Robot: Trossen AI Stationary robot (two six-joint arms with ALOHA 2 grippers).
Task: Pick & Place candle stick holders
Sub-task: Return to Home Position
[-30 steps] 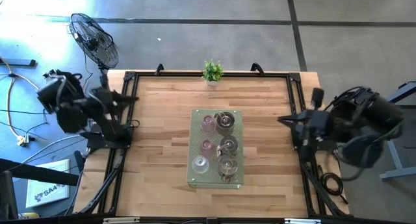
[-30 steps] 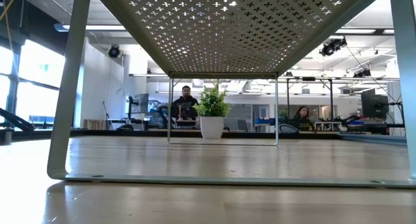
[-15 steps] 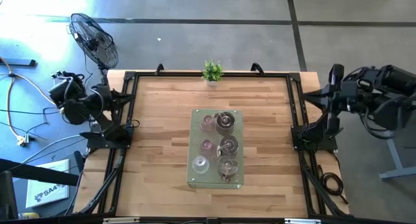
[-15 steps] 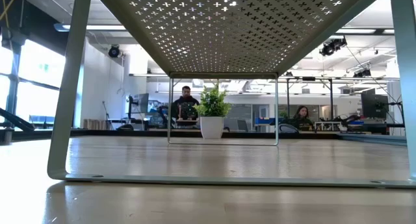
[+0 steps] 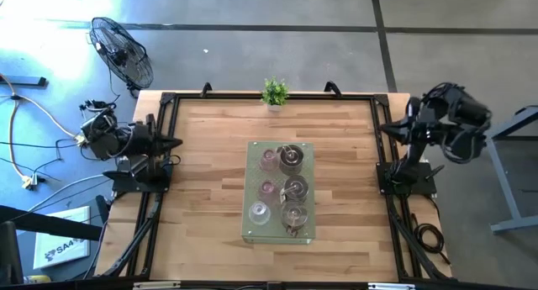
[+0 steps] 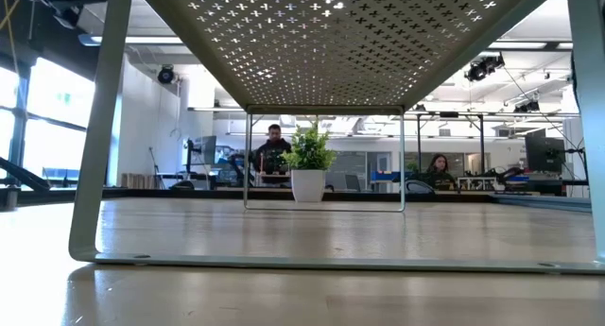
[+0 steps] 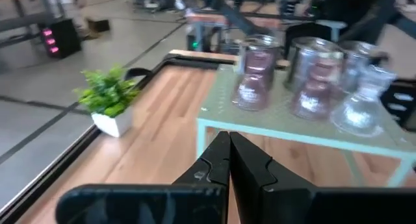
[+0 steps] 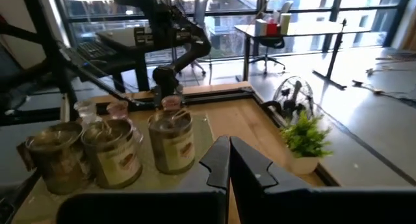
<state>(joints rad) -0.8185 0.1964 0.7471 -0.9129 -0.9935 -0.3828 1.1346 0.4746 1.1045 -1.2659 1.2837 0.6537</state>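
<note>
At the left edge of your overhead view, the left tool [image 5: 175, 142] is pinched closed and empty by the tabletop [image 5: 210, 155] rim. At centre, six candle stick holders [image 5: 295, 188] stand in two rows on the pale green shelf [image 5: 308, 232]. At the right edge, the right tool [image 5: 385, 129] is likewise closed and empty.
</note>
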